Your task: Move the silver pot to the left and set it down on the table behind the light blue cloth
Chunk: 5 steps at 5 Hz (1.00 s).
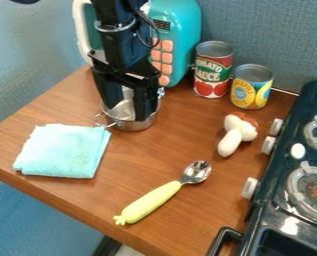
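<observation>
Left of centre, a black gripper [128, 112] is pointing down at a metal pot [127, 125], fingers standing apart. A turquoise cloth [62, 151] is lying near the table's [157, 155] left edge; wood is stretching between pot and yellow-handled spoon [151, 200].

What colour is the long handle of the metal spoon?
The handle is yellow-green, clearest in the camera view.

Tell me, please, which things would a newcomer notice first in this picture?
Probably the eye goes first to the large turquoise toy microwave, at the back of the wooden table. In front of it, the black claw hangs down at a small metal pot. Next may come the light turquoise cloth at the picture's left and the spoon with its yellow-green handle, near the front.
</observation>
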Motion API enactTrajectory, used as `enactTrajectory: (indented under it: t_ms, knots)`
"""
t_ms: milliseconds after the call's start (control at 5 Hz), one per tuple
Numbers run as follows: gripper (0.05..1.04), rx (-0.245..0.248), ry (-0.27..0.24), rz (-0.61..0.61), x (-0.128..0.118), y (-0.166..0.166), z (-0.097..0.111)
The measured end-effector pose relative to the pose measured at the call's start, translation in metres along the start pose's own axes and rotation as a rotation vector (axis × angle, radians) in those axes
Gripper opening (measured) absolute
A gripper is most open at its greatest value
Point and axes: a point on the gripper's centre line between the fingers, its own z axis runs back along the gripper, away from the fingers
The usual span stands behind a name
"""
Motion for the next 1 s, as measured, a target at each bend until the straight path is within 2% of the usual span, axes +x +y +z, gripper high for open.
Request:
enactTrajectory:
  t_ms: [200,400,600,1000]
  knots:
    - [1.001,-0.003,0.024,0.001,-0.002,0.0,-0.007]
    - [1.001,0.069,0.056,-0.005,0.013,0.006,-0.027]
    - [1.001,0.094,0.029,-0.067,0.035,-0.001,-0.031]
    - [1.001,0.096,0.145,-0.07,0.055,0.004,-0.059]
